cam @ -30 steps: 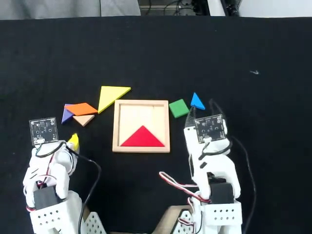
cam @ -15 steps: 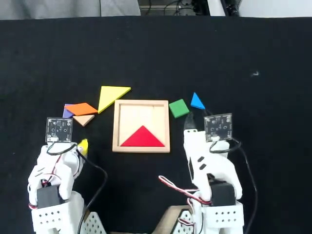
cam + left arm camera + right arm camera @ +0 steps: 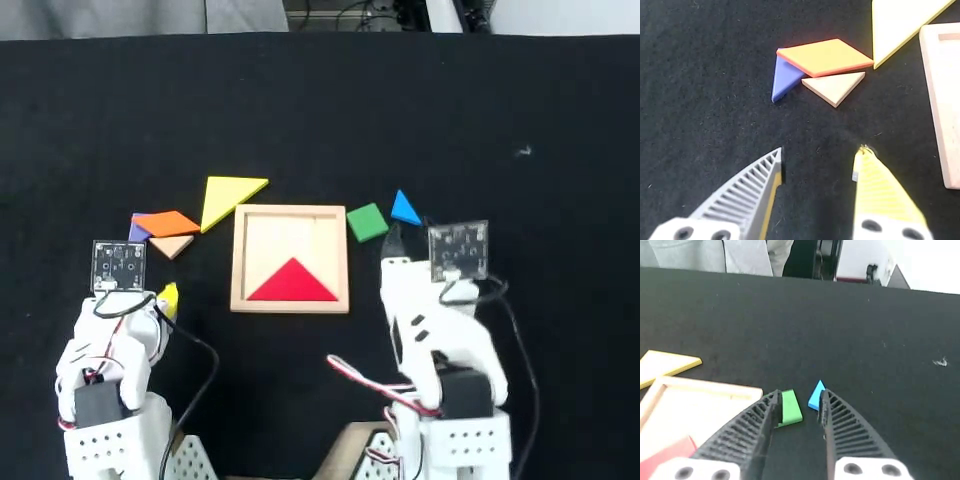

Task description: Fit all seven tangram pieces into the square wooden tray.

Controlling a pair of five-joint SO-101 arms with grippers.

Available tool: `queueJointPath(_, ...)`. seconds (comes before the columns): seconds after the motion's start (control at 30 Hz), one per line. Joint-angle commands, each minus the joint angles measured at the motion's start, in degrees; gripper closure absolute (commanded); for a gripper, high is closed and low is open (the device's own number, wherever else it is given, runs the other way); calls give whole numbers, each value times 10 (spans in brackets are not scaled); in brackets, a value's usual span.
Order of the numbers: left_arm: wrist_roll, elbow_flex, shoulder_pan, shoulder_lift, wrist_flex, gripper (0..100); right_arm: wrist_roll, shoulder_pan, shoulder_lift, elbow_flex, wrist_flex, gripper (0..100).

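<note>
**Both arms shift a little, but no piece moves.**
The left tool, partly open and holding nothing, now sits nearer the orange piece, purple triangle and tan triangle. The right tool, a little apart and empty too, has swung toward the green square and blue triangle. Only the red triangle lies in the tray. The other pieces wait on the worktop, so most of the job is left.
</note>
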Motion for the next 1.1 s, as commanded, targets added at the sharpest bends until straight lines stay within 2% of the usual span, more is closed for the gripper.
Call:
queueJointPath(0.0,-7,5,-5,-4,-10,769,-4,5,152,-79,-30,864)
queueJointPath(0.13,-10,10,-3,-4,-11,769,-4,6,297,-105,-81,861)
queueJointPath(0.27,-11,13,-2,-4,-13,769,-4,6,373,-106,-120,861)
queueJointPath(1.07,-11,13,0,-4,-13,769,-4,5,384,-94,-126,861)
